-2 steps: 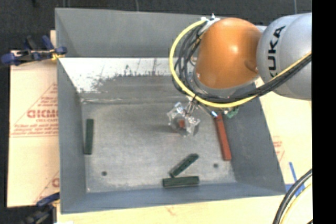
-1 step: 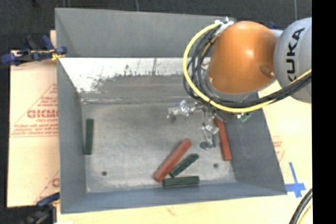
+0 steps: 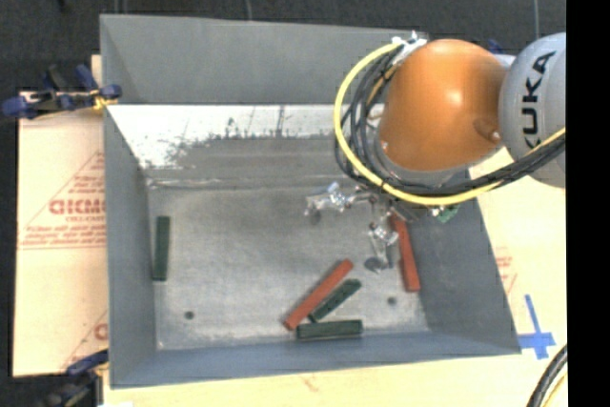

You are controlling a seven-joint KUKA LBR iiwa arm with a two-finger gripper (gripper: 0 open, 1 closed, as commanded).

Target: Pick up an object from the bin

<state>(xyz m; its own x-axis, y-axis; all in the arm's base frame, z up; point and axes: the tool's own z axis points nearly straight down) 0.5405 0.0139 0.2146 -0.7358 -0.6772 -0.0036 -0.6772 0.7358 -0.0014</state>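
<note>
At the right end of the grey bin (image 3: 246,248), under the arm's orange cover (image 3: 438,105), the jaws hang low over the floor, just beside a red stick (image 3: 409,257). That stick lies close to the foot of the right wall. Its long axis runs almost straight up and down the view, with the lower end leaning slightly towards the wall. It sits on the wall side of the jaws, so near that I cannot tell whether metal touches it. Nor can I tell whether the jaws are wide or narrow. Nothing shows between them.

Being nearest, the red stick is probably the one to take. The jaws would need to shift towards the wall and close across its short width. Another red stick (image 3: 317,294) and two dark green ones (image 3: 335,299) (image 3: 329,330) lie close together, towards the front.
</note>
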